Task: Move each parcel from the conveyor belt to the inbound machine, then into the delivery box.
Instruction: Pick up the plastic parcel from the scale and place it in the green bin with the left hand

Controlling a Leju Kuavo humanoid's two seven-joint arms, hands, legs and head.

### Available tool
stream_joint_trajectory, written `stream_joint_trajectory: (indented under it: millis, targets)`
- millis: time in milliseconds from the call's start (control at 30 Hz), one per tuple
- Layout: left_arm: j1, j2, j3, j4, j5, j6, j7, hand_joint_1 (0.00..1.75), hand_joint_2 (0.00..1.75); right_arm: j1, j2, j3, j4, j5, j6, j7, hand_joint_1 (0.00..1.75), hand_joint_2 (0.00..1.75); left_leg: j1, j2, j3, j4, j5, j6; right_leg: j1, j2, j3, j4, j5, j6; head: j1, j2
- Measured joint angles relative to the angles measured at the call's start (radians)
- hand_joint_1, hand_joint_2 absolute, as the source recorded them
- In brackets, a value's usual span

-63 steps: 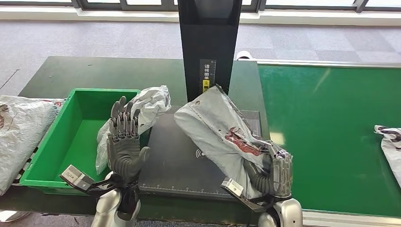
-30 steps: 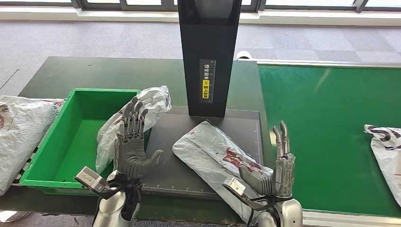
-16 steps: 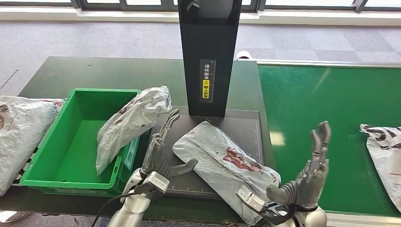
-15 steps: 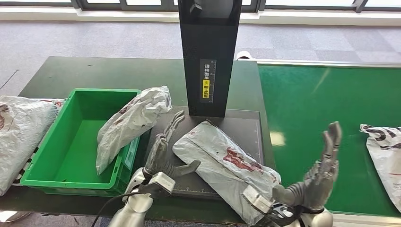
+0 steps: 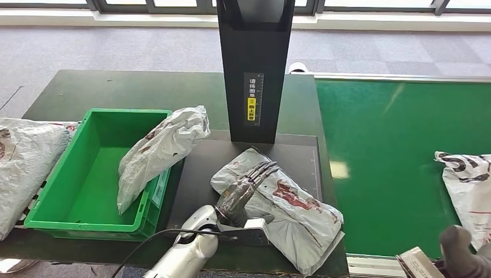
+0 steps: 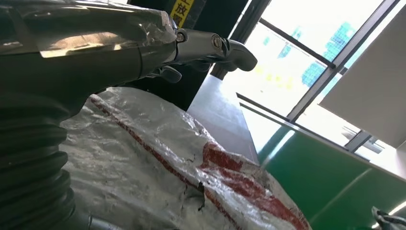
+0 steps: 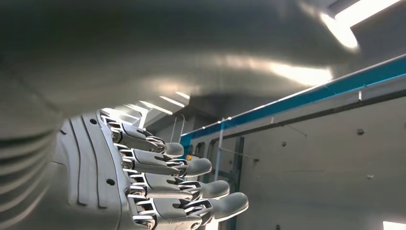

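A grey parcel with red print [image 5: 295, 217] lies flat on the black plate of the inbound machine [image 5: 194, 174], in front of its black column [image 5: 255, 69]. My left hand [image 5: 246, 185] reaches over this parcel with its fingers stretched out across the top, holding nothing. The left wrist view shows the left hand [image 6: 143, 48] just above the crinkled parcel [image 6: 167, 167]. My right hand [image 5: 460, 258] is at the near right corner, off the parcel. In the right wrist view the right hand [image 7: 143, 182] has its fingers extended and is empty.
A second grey parcel [image 5: 159, 150] leans over the right wall of the green delivery box [image 5: 87, 174]. Another parcel [image 5: 469, 185] lies on the green conveyor belt [image 5: 394, 145] at the far right. A large grey bag [image 5: 23, 162] sits left of the box.
My right hand let go of the parcel, which now lies flat on the plate, and rose to the near right. My left hand swung from the box onto the parcel. The conveyor parcel crept left.
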Motion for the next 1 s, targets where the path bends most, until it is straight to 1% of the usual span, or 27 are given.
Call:
stream_joint_trajectory:
  millis: [167, 300, 333, 367, 433, 467, 500, 667, 1000]
  targets:
    - [-0.025, -0.004, -0.025, 0.082, -0.076, 0.019, 0.079, 0.0, 1.75, -0.008, 0.0, -0.013, -0.004, -0.002, 0.0, 0.0, 0.0, 1.75, 0.0, 0.0, 0.0, 0.0, 0.0, 0.0, 0.0, 0.0, 0.0, 0.0, 0.0, 0.0, 0.0, 0.0]
    - [-0.034, -0.004, -0.046, 0.134, -0.129, 0.018, 0.124, 0.0, 1.75, -0.014, 0.0, -0.019, -0.004, -0.006, 0.001, 0.0, 0.0, 1.75, 0.0, 0.0, 0.0, 0.0, 0.0, 0.0, 0.0, 0.0, 0.0, 0.0, 0.0, 0.0, 0.0, 0.0]
    - [-0.035, -0.004, -0.051, 0.142, -0.136, 0.017, 0.13, 0.04, 1.75, -0.015, 0.0, -0.021, -0.004, -0.007, 0.001, 0.0, 0.0, 1.75, 0.0, 0.0, 0.0, 0.0, 0.0, 0.0, 0.0, 0.0, 0.0, 0.0, 0.0, 0.0, 0.0, 0.0]
    - [-0.036, -0.004, -0.055, 0.15, -0.142, 0.015, 0.135, 0.38, 1.75, -0.016, 0.0, -0.022, -0.004, -0.008, 0.001, 0.0, 0.0, 1.75, 0.0, 0.0, 0.0, 0.0, 0.0, 0.0, 0.0, 0.0, 0.001, 0.0, 0.0, 0.0, 0.0, 0.0]
    - [-0.04, -0.005, -0.062, 0.162, -0.151, 0.011, 0.142, 1.25, 1.75, -0.017, 0.0, -0.023, -0.004, -0.008, 0.001, 0.0, 0.0, 1.75, 0.0, 0.0, 0.0, 0.0, 0.0, 0.0, 0.0, 0.0, 0.001, 0.0, 0.0, 0.0, 0.0, 0.0]
    - [-0.043, -0.005, -0.066, 0.168, -0.157, 0.007, 0.148, 1.64, 1.75, -0.018, 0.0, -0.024, -0.004, -0.008, 0.001, 0.0, 0.0, 1.75, 0.0, 0.0, 0.0, 0.0, 0.0, 0.0, 0.0, 0.0, 0.001, 0.0, 0.0, 0.0, 0.0, 0.0]
    - [-0.045, -0.005, -0.07, 0.174, -0.166, 0.002, 0.156, 1.75, 1.75, -0.018, 0.0, -0.024, -0.004, -0.009, 0.001, 0.0, 0.0, 1.75, 0.0, 0.0, 0.0, 0.0, 0.0, 0.0, 0.0, 0.0, 0.001, 0.0, 0.0, 0.0, 0.0, 0.0]
    - [-0.05, -0.007, -0.09, 0.203, -0.213, -0.022, 0.199, 1.75, 1.75, -0.024, 0.0, -0.039, -0.003, -0.017, 0.001, 0.0, 0.0, 1.75, 0.0, 0.0, 0.0, 0.0, 0.0, 0.0, 0.0, 0.0, 0.002, 0.0, 0.0, 0.0, 0.0, 0.0]
    - [-0.069, -0.01, -0.104, 0.22, -0.226, -0.021, 0.206, 1.75, 1.75, -0.028, 0.0, -0.058, -0.002, -0.023, 0.002, 0.0, 0.0, 1.75, 0.0, 0.0, 0.003, 0.0, 0.0, 0.0, 0.0, 0.0, 0.004, 0.0, 0.0, 0.0, 0.0, 0.0]
